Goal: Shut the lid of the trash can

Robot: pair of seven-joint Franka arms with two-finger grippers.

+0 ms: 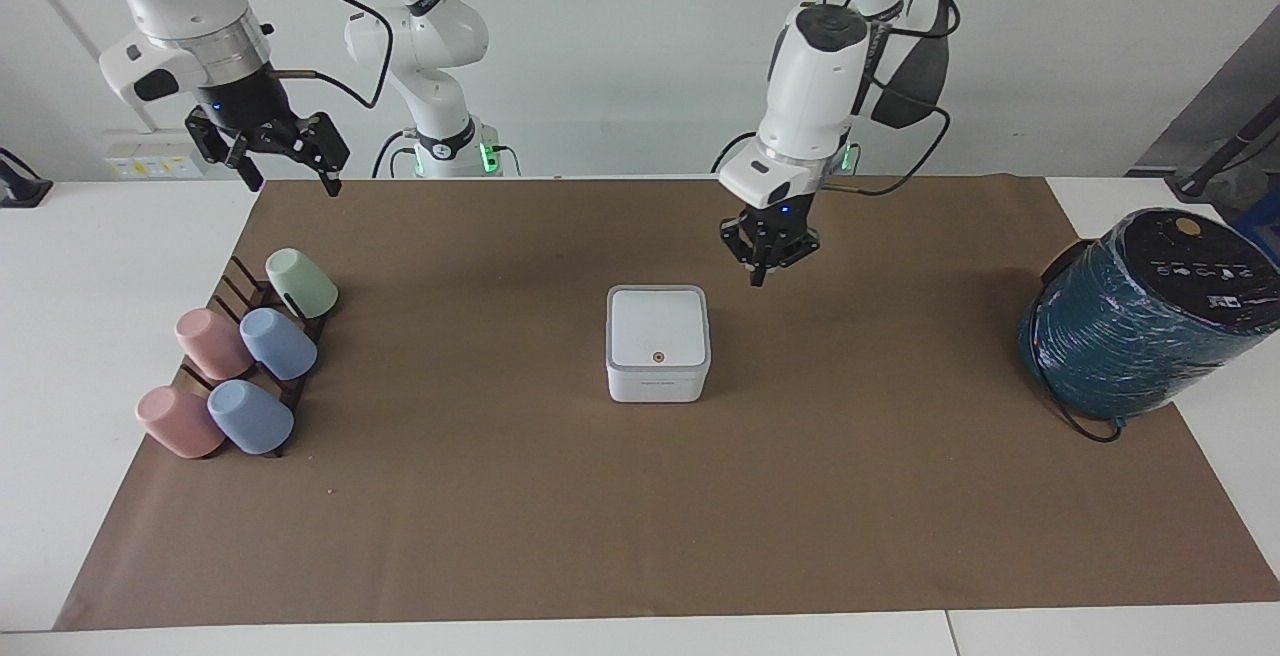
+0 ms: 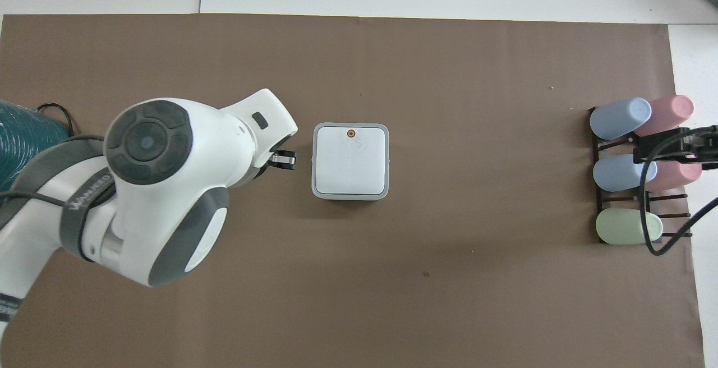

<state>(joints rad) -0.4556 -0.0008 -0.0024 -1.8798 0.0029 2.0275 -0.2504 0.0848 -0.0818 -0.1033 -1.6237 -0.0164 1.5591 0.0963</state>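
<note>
The small white trash can [image 1: 657, 385] stands at the middle of the brown mat. Its lid [image 1: 658, 326] lies flat and closed on it, orange dot up; the lid also shows in the overhead view [image 2: 350, 160]. My left gripper [image 1: 759, 274] is shut and empty. It hangs in the air over bare mat beside the can, toward the left arm's end, clear of the lid; it also shows in the overhead view [image 2: 284, 159]. My right gripper [image 1: 288, 174] is open and waits high over the cup rack end.
A dark rack with several pastel cups [image 1: 245, 361] sits at the right arm's end, also in the overhead view [image 2: 634, 171]. A large teal-wrapped cylinder with a black top [image 1: 1140, 321] and a cable stands at the left arm's end.
</note>
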